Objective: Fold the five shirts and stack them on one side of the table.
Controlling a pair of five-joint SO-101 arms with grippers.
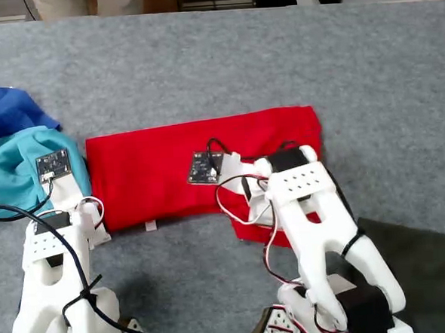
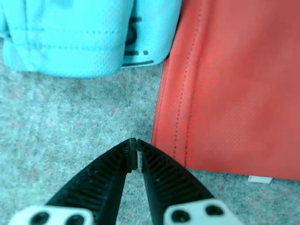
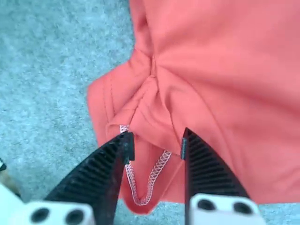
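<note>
red shirt (image 1: pixel 162 170): lies spread flat as a wide folded band in the middle of the grey table (image 1: pixel 276 57); one corner is bunched, its hem turned up to show pale overlock stitching (image 3: pixel 140 187). a small white tag (image 1: pixel 150 226) sticks out at the shirt's near edge.

left gripper (image 2: pixel 136 154): closed, tips meeting, nothing between them; it sits over bare table just beside the red shirt's stitched side edge, without touching it.

right gripper (image 3: pixel 154 143): parted to a moderate gap, its fingers straddling the bunched corner of the red shirt; the cloth lies between them, not pinched.

teal shirt (image 1: pixel 18 167): crumpled just beside the red shirt's side edge, near the left gripper. blue shirt (image 1: pixel 3 108): heaped against the teal one, on its side away from the red shirt.
</note>
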